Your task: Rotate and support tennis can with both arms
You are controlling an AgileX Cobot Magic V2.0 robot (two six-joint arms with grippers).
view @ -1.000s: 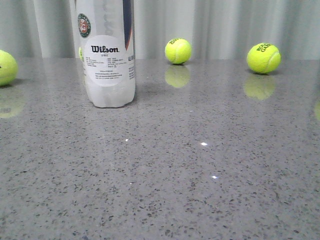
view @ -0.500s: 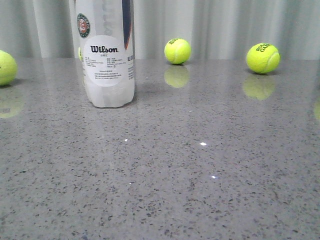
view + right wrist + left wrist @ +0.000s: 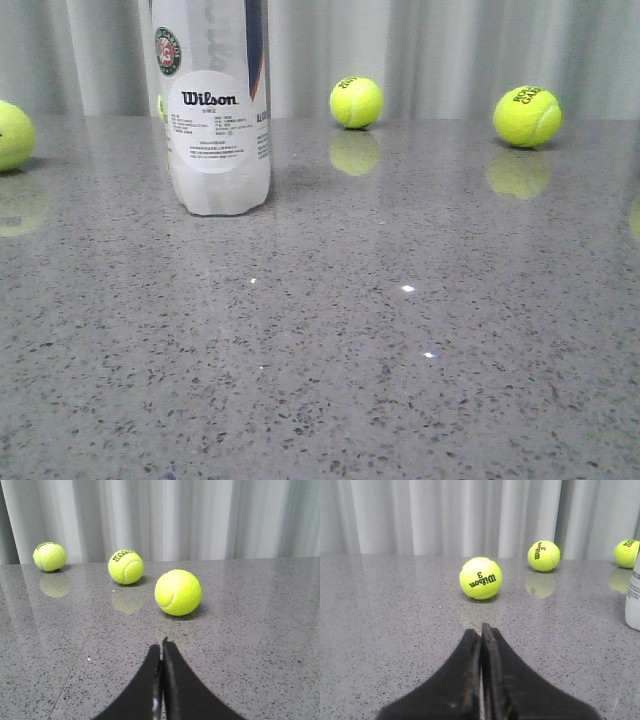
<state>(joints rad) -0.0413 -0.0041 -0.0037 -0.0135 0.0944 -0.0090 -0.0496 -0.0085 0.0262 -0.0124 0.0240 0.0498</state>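
The tennis can (image 3: 214, 110) stands upright at the back left of the grey speckled table, its Wilson label and round logo facing me; its top is cut off by the frame. A sliver of it shows at the edge of the left wrist view (image 3: 634, 597). No arm shows in the front view. My left gripper (image 3: 480, 629) is shut and empty, low over the table, short of a tennis ball (image 3: 480, 578). My right gripper (image 3: 161, 646) is shut and empty, low over the table, short of another ball (image 3: 178, 592).
Tennis balls lie at the back middle (image 3: 356, 102), back right (image 3: 527, 116) and far left edge (image 3: 12, 135). More balls show in the wrist views (image 3: 543, 556) (image 3: 125, 567) (image 3: 49, 556). A white pleated curtain (image 3: 450, 50) backs the table.
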